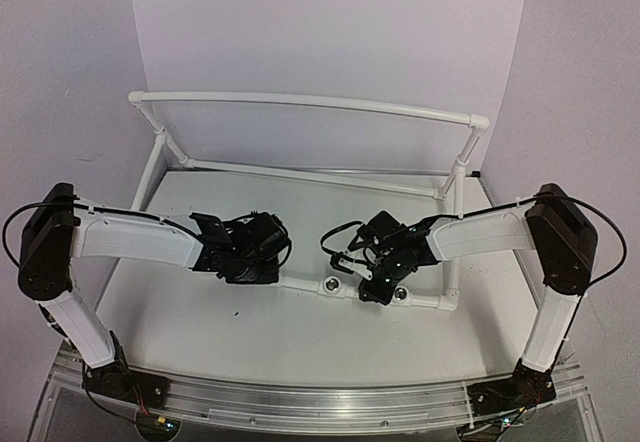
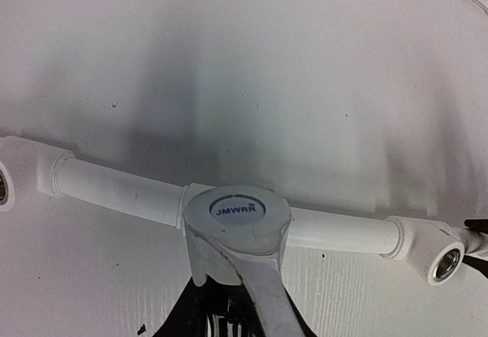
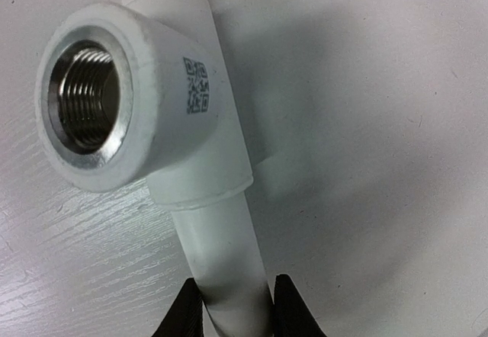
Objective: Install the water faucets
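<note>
Pinching pipe [image 3: 219,234] sides: right tool [image 3: 236,291]

Soft even light, faint tabletop shadows

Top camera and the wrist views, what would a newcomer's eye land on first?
The white pipe frame spans the table, with the left hand and right hand both down on its near rail. Up close, a shiny threaded socket gapes just past the right hand's grip on the pipe, and the left hand holds a white pipe valve marked JMWRR.
</note>
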Robot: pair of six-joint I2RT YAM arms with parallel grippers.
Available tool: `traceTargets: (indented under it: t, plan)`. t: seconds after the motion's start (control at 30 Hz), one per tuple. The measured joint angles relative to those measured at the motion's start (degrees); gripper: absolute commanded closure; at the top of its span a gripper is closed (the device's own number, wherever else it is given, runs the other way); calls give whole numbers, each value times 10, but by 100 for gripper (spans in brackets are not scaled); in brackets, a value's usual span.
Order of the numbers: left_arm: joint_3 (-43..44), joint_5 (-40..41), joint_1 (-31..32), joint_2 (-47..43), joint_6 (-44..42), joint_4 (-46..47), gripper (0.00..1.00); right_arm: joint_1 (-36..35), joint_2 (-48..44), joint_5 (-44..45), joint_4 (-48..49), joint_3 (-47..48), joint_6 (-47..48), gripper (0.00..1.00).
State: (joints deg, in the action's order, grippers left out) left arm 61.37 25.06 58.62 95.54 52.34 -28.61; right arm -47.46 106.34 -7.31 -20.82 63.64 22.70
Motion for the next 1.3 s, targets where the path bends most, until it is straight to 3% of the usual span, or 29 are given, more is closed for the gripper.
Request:
traceTargets:
  t: [0.57, 1.3]
  plan:
    - [45, -58, -25, 14, -143, -54, 100, 0, 0, 0, 0, 0, 4, 100]
    - [106, -75, -28, 51, -349, -122, 100, 0, 0, -1, 0, 0, 9, 100]
